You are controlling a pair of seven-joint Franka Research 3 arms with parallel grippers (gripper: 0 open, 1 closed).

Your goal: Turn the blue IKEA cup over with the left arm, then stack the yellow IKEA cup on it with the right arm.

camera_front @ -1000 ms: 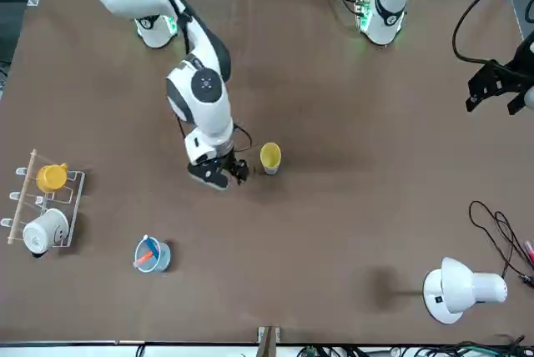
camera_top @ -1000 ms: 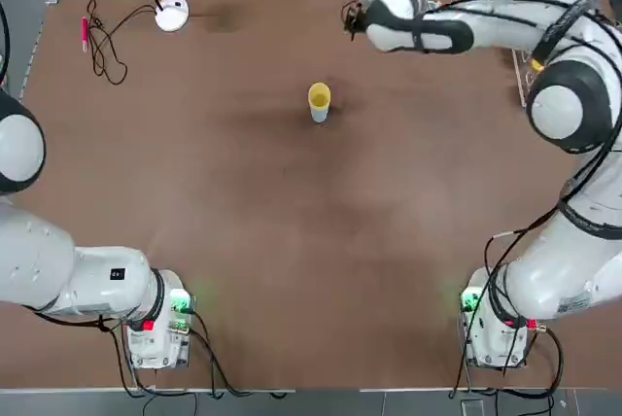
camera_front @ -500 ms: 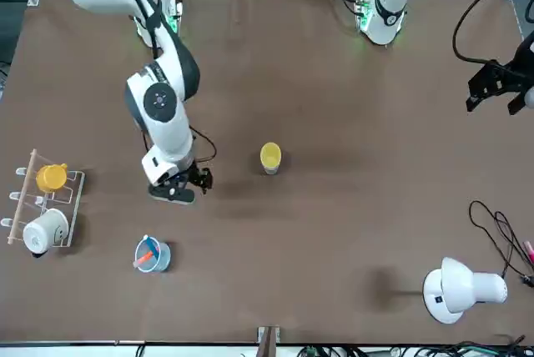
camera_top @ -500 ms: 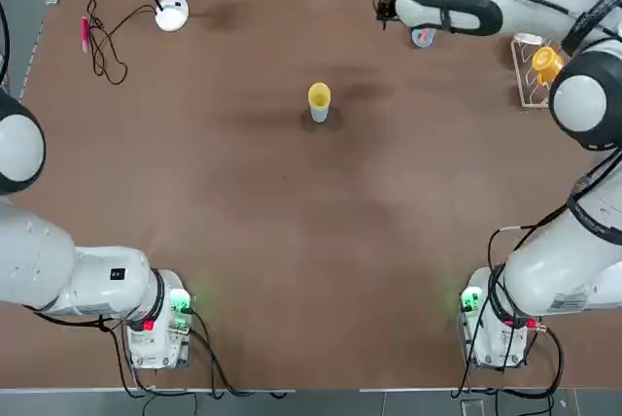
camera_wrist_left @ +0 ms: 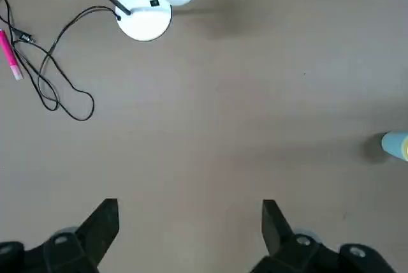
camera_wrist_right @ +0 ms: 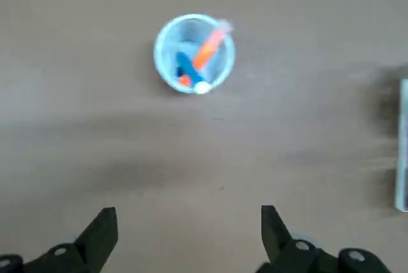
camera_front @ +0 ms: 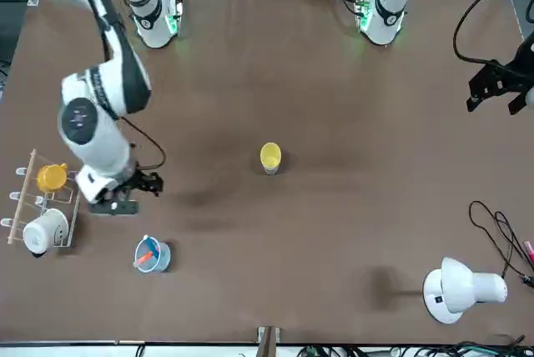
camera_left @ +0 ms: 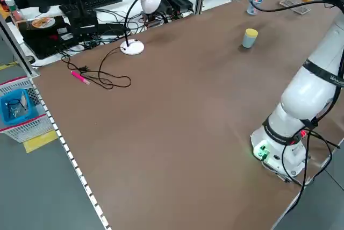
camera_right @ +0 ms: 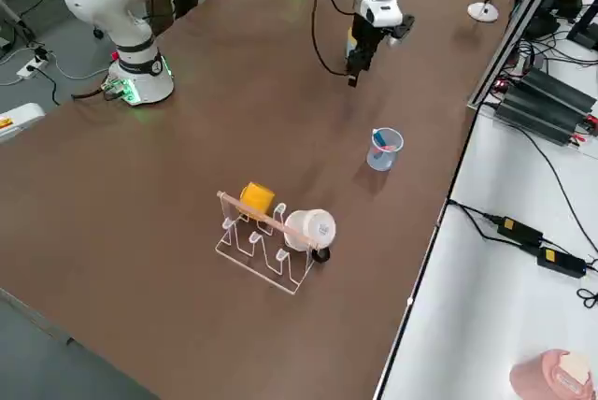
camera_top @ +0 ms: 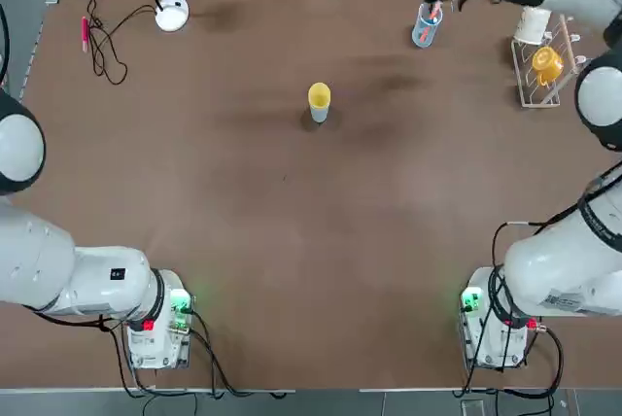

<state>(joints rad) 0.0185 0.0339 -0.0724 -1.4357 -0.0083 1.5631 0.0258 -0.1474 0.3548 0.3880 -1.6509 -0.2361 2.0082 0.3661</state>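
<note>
brown table (camera_top: pixel 243 241) bearing stacked cups (camera_top: pixel 319 102), lamp (camera_top: pixel 171 14), rack (camera_top: pixel 540 71).

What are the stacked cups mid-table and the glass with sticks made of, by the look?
Yellow IKEA cup: opaque, evenly coloured, matte walls, so probably plastic. Blue IKEA cup under it: same opaque, dull look, likely the same plastic. Clear blue glass: see-through wall, the sticks inside show through it; glass or clear plastic, the look leaves that open.

R end effector (camera_right: pixel 354 68) above table, near clear glass (camera_right: pixel 384 149).

Yellow IKEA cup (camera_top: pixel 319 96) sits stacked on blue IKEA cup (camera_top: pixel 319 114), mid-table.
</note>
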